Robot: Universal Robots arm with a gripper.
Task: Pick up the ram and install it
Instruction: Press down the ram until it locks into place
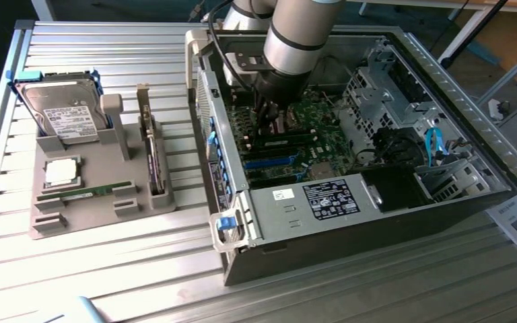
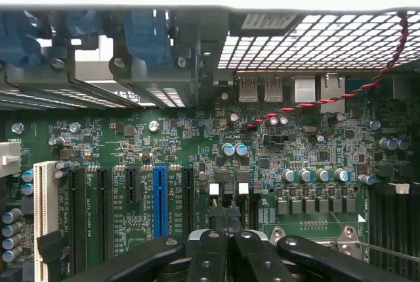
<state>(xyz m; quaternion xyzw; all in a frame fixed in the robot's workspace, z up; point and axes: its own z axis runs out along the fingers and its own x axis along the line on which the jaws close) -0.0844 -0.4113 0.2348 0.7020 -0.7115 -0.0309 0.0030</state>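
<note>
The ram (image 1: 89,194) is in a memory slot in the open case; another thin green stick stands on edge in the grey holder (image 1: 79,215) on the table, at the exterior view's left. My gripper (image 1: 266,125) is right over the ram, lowered into the open computer case (image 1: 474,141) above the green motherboard (image 1: 317,145). In the wrist view the gripper (image 2: 226,215) is shut, its two black fingertips (image 2: 218,216) pressed together with nothing visible between them. They hover just over the motherboard (image 2: 197,144), near the blue slot (image 2: 159,200). Other dark memory slots (image 2: 390,226) lie off to one side.
The holder also carries a hard drive (image 1: 65,114), a square silver processor (image 1: 62,172) and an upright expansion card (image 1: 155,158). Inside the case are a drive cage (image 1: 375,87), blue cables (image 1: 433,145) and a power supply (image 1: 330,198). A red-black wire (image 2: 328,101) crosses the board.
</note>
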